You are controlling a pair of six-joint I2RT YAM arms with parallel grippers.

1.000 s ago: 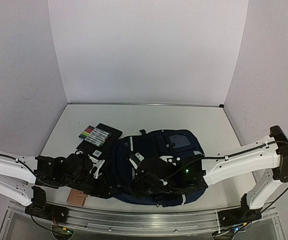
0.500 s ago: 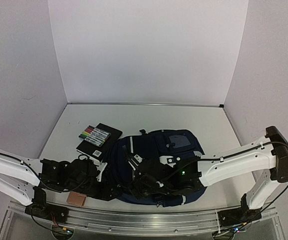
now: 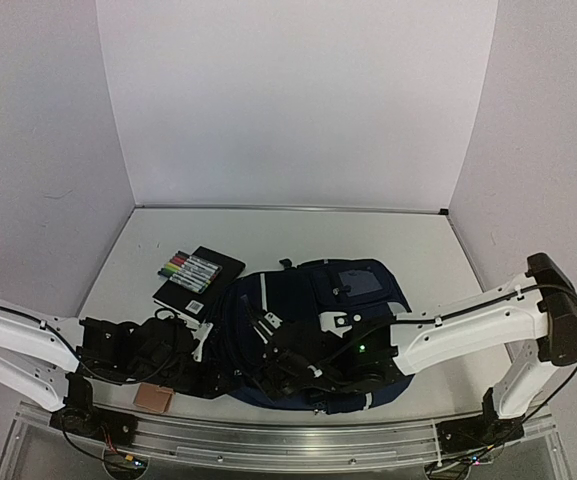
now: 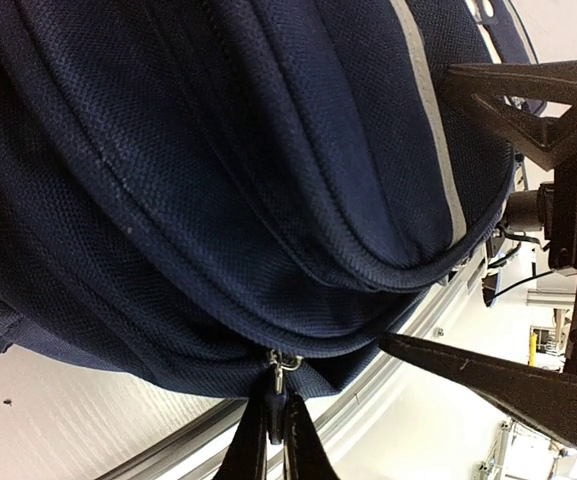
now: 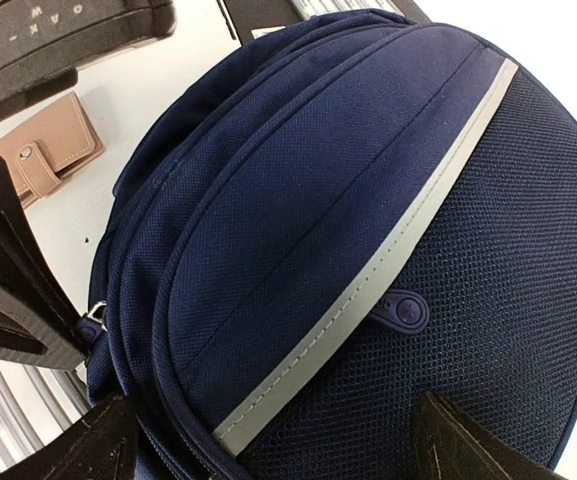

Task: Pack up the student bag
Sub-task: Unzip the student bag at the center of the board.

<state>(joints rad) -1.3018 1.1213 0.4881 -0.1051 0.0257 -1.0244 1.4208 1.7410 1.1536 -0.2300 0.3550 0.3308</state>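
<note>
The student bag (image 3: 313,300) lies flat in the middle of the table, dark navy with light-grey stripes. My left gripper (image 3: 216,378) is at its near left edge. In the left wrist view that gripper (image 4: 273,420) is shut on the dark zipper pull (image 4: 271,398), which hangs from a metal slider (image 4: 283,364) on the bag (image 4: 218,180). My right gripper (image 5: 278,462) stands open over the bag's (image 5: 318,200) rounded end, one finger on each side of the grey stripe (image 5: 388,260), holding nothing. Its fingers (image 4: 488,375) also show in the left wrist view.
A black notebook (image 3: 203,280) with several coloured markers (image 3: 188,267) on it lies left of the bag. A tan wallet (image 3: 154,397) sits near the front left, by the metal rail (image 3: 268,435). White walls close in the back and sides.
My left gripper has gone from open to shut on the zipper pull and edged toward the bag's near edge. The right arm has crept slightly left, still open.
</note>
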